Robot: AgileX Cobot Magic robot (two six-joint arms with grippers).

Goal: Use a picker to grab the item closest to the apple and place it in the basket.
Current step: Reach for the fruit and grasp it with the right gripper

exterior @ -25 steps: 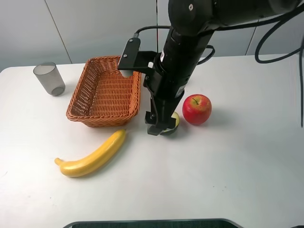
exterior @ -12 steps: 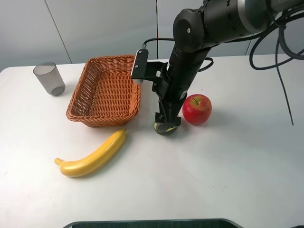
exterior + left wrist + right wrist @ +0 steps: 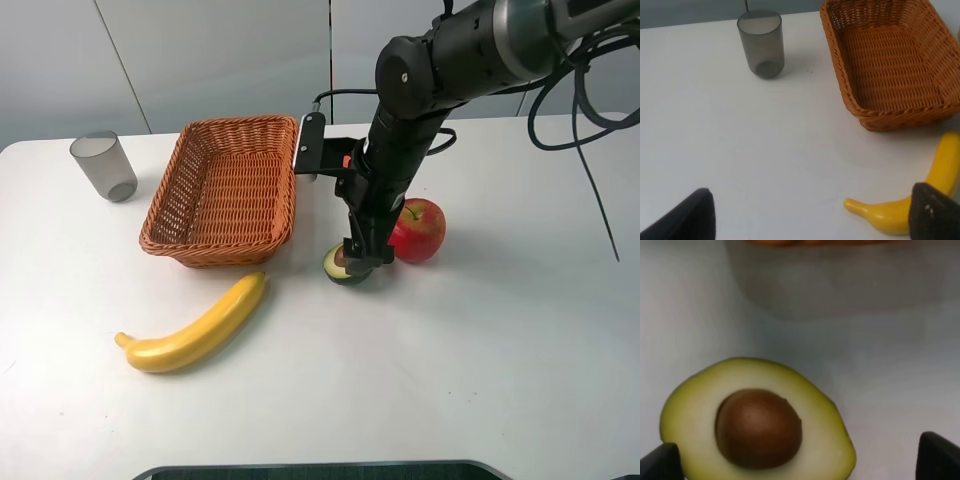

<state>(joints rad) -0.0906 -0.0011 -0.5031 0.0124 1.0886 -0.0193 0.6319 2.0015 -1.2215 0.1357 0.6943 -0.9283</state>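
The right gripper (image 3: 362, 262) hangs with its jaws released and spread. In the right wrist view both fingertips (image 3: 939, 456) show, with the avocado (image 3: 757, 422) half lying cut face up between them. The avocado's long axis runs along the line from one fingertip to the other, so the jaws would close on its ends. It sits off centre, up against one fingertip and well clear of the other. In the high view it peeks out at the jaws' 9 o'clock, resting on the tabletop (image 3: 470, 380). The apple (image 3: 420, 230) sits just beside the jaws at 2 o'clock and the basket (image 3: 225, 247) is at 10 o'clock. The left gripper (image 3: 810, 217) is also spread and empty, well away near the banana (image 3: 200, 328), so the right arm is the nearer one.
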